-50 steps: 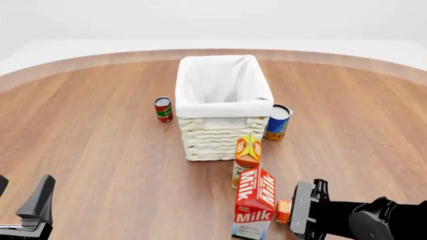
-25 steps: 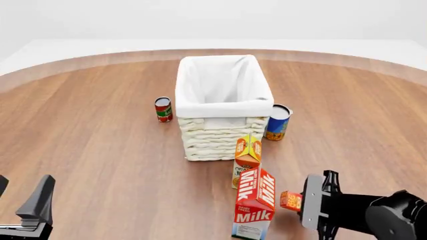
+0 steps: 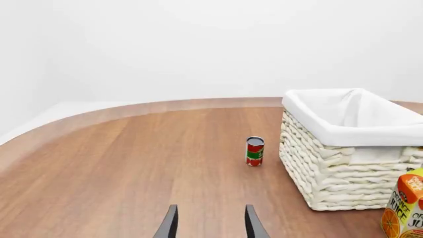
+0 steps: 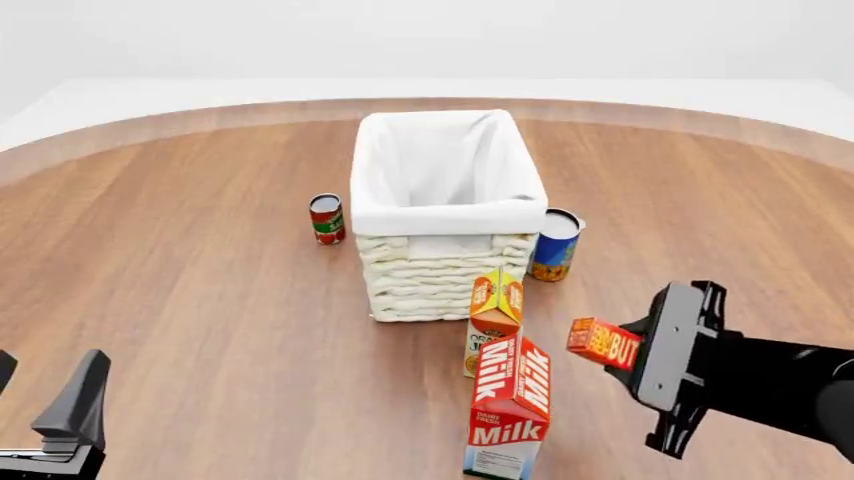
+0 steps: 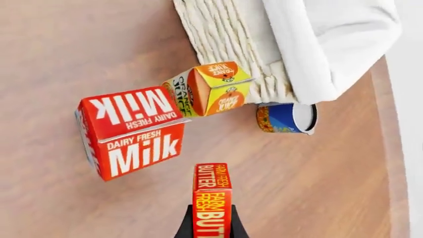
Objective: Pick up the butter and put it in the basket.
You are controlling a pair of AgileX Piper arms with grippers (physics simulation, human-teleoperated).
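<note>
The butter (image 4: 605, 343), a small red-orange box with yellow lettering, is held in my right gripper (image 4: 627, 352), lifted off the table just right of the milk carton. In the right wrist view the butter (image 5: 211, 206) sits between the two fingers (image 5: 187, 225). The basket (image 4: 445, 210), cream wicker with a white liner, stands at the table's middle, beyond the butter; it also shows in the left wrist view (image 3: 350, 148) and the right wrist view (image 5: 290, 44). My left gripper (image 3: 210, 225) is open and empty at the near left.
A milk carton (image 4: 509, 407) and an orange juice carton (image 4: 493, 318) stand in front of the basket. A blue can (image 4: 555, 244) stands at the basket's right, a red can (image 4: 327, 218) at its left. Bare wood lies around.
My right gripper has risen and moved right and away from the milk carton, carrying the butter up off the table. The left arm has not moved.
</note>
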